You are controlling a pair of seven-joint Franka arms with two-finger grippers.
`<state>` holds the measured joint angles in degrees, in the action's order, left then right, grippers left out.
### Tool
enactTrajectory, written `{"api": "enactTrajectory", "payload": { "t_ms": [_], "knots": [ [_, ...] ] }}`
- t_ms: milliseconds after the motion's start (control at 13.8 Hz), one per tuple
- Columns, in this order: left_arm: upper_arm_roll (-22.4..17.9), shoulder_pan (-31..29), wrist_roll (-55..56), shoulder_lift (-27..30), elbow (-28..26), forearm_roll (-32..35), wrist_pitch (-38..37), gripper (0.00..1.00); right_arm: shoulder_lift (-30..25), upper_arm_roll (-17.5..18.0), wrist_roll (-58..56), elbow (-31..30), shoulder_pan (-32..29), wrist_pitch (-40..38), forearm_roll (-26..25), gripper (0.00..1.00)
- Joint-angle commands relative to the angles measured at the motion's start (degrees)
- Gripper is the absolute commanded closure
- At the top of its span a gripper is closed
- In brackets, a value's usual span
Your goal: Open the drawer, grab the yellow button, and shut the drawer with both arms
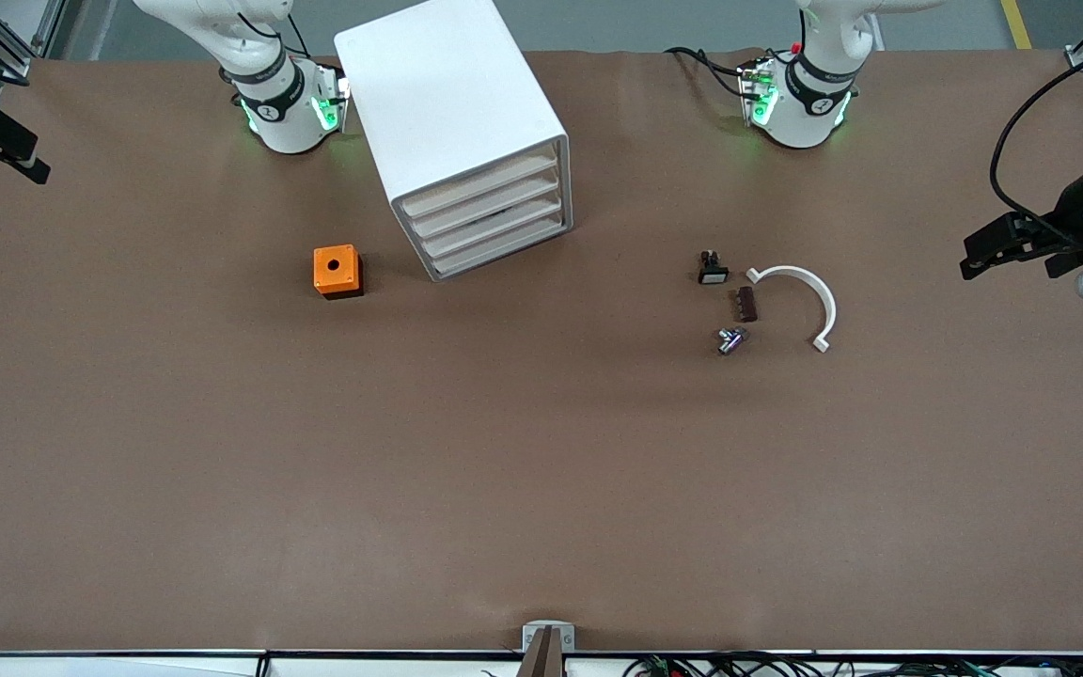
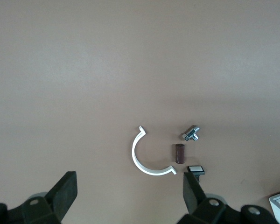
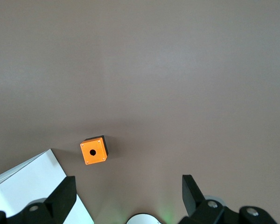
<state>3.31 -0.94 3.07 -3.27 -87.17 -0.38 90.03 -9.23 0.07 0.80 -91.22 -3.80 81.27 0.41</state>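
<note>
Only all four drawers (image 1: 494,218) shut, button unseen, left end effector (image 2: 130,196) and right end effector (image 3: 128,196) agape, empty.

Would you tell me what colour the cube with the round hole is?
Orange, on a black base; the cube shows best in the right wrist view.

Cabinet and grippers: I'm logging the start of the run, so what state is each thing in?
Cabinet: all four drawers shut.
Left gripper: open, holding nothing, over the left arm's end of the table.
Right gripper: open, holding nothing, over the right arm's end.
Orange box: resting on the table, hole up.
</note>
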Motion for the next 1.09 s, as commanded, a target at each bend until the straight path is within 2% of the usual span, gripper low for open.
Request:
{"api": "enactTrajectory", "payload": {
  "t_ms": [0,507,1013],
  "knots": [
    [0.56,-0.55,0.0,-0.24,0.6,0.47,-0.91,0.0,-1.23,0.46,0.69,-0.89,-0.86,0.03,0.47,0.0],
    [0.56,-0.55,0.35,-0.77,0.77,0.47,-1.08,0.0,-1.14,0.81,0.69,-0.8,-0.33,0.38,0.56,0.0],
    [0.56,-0.03,0.44,-8.31,0.77,0.73,0.06,0.0,-1.14,0.63,0.69,-0.8,-0.51,0.38,0.56,0.0]
  ]
}}
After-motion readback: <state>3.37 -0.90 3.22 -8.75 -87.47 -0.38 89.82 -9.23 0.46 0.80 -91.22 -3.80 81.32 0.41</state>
